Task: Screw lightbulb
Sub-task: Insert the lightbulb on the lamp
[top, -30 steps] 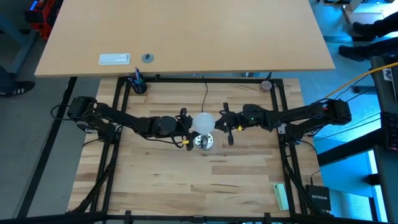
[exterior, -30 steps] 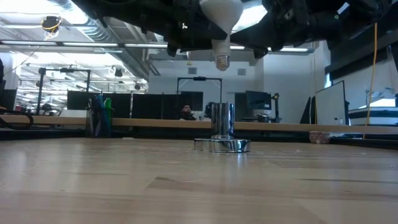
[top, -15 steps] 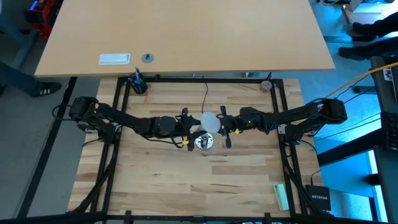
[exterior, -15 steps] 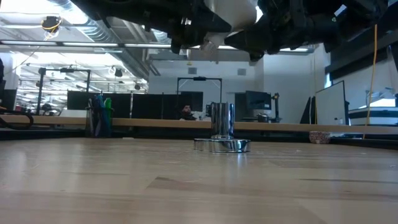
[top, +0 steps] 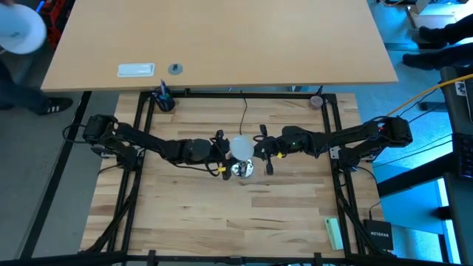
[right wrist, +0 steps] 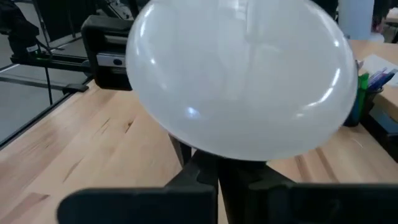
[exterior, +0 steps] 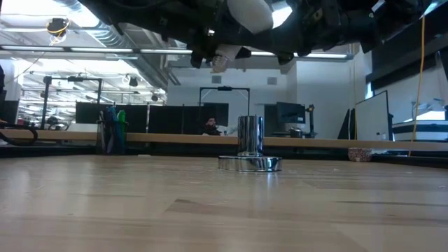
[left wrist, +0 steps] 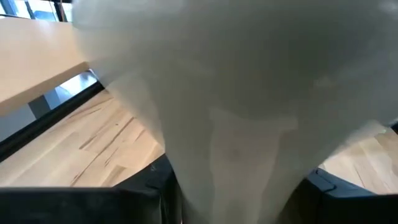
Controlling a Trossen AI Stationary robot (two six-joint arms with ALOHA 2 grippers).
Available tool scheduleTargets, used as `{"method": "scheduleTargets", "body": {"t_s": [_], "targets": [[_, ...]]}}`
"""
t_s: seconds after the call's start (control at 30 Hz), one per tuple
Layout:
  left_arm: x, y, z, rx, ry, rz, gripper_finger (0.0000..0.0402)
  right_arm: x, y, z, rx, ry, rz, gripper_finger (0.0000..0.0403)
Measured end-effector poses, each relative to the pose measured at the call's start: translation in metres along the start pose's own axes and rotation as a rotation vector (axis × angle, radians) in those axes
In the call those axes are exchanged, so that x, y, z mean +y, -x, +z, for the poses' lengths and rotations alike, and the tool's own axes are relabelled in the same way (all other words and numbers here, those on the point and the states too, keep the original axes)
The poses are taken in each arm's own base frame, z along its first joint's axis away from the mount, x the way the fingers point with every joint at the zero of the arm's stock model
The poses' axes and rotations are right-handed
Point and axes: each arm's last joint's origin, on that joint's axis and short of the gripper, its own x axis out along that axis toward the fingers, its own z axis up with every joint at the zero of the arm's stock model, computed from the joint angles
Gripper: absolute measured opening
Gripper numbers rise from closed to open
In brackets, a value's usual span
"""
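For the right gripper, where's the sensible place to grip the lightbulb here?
Probably the round globe of the lightbulb, approached from the right: the left gripper already holds its narrow neck side, and the globe faces the shut right gripper, high above the socket.

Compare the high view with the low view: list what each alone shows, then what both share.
High only: both arms whole, the socket's black cord, a green block at the table's near right corner, a white case on the far desk.
Low only: the bulb's grey base tilted sideways, high above the socket; office monitors behind.
Both: the bulb, the socket, the table.
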Motion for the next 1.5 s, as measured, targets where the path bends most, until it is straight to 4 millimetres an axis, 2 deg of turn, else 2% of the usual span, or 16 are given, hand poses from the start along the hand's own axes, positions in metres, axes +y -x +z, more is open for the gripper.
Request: {"method": "scheduleTargets", "body": {"t_s": [0.27,0.43,0.5,0.93,1.1,1.23,1.43,1.5], "targets": [[0.000,0.000,0.000,0.003,-0.020,0.001,0.0173,0.000,0.000,-0.003,0.028,-0.004,0.003,0.0008],[0.000,0.000,0.000,0.005,-0.040,0.001,0.0135,0.000,0.002,-0.002,0.028,-0.004,0.002,0.0008],[0.000,0.000,-0.001,0.011,-0.050,0.002,0.0133,0.000,0.004,0.000,0.038,0.005,-0.011,0.0009],[0.001,0.000,-0.002,0.021,-0.034,0.013,0.0135,0.001,0.036,0.022,0.096,0.059,-0.056,0.0010],[0.001,-0.001,-0.003,0.025,-0.025,0.014,0.0158,0.001,0.031,0.029,0.002,0.036,-0.033,0.0010],[0.001,-0.001,-0.004,0.028,-0.009,0.011,0.0163,0.000,0.023,0.024,0.003,0.007,-0.023,0.0010],[0.002,-0.001,-0.004,0.028,-0.008,0.010,0.0128,0.000,0.023,0.023,0.007,0.007,-0.037,0.0010],[0.002,-0.001,-0.004,0.031,-0.010,0.010,0.0128,0.000,0.023,0.023,0.008,0.012,-0.039,0.0010]]}}
